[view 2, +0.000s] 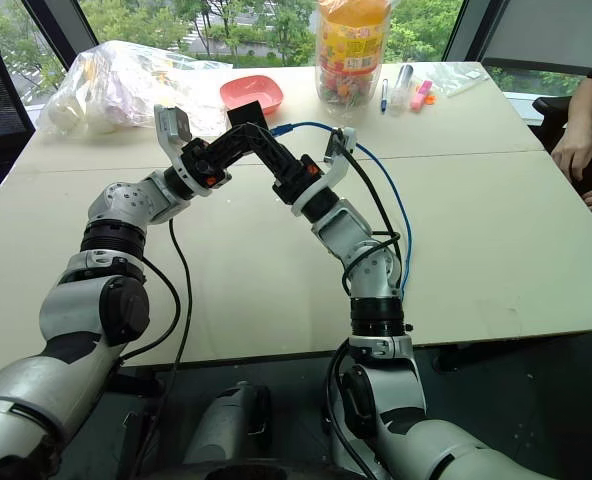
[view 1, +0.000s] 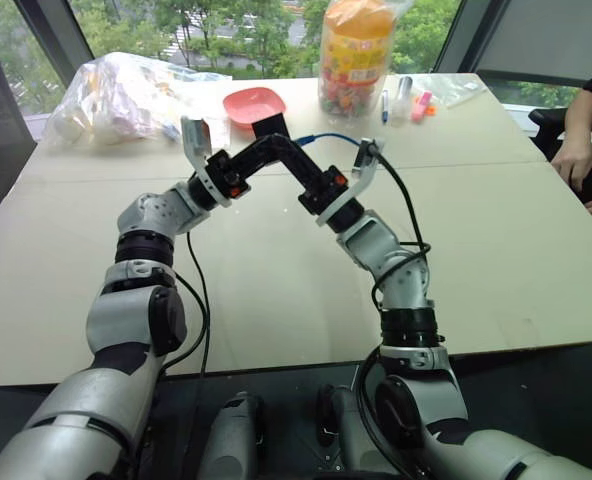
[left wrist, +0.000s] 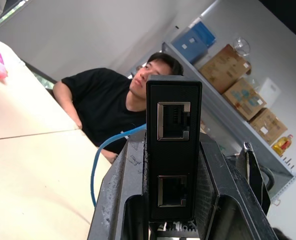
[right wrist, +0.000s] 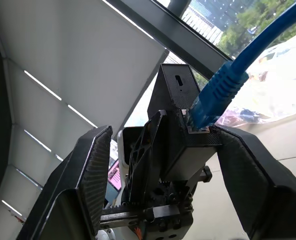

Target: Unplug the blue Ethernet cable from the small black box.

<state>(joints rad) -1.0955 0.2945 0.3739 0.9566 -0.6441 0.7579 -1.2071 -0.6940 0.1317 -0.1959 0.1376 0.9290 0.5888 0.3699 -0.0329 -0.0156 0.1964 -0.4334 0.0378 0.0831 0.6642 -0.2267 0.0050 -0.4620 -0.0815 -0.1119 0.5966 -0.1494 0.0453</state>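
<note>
Small black box (left wrist: 173, 150): clamped in left gripper (left wrist: 174, 210), ports outward, steadied. Blue Ethernet cable (right wrist: 215, 95) plugged in it; right gripper (right wrist: 163, 165) spread, empty, flanking it.

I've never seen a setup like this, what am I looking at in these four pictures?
It is a humanoid robot with two arms, each ending in a two-fingered gripper. Two pictures look down from its head; the other two come from cameras on its wrists. The left gripper is shut on a small black box, with a blue Ethernet cable plugged in. The right gripper stands open around that plug. On the table lie a red bowl, a snack jar, a plastic bag and pens. A person sits at the right.
</note>
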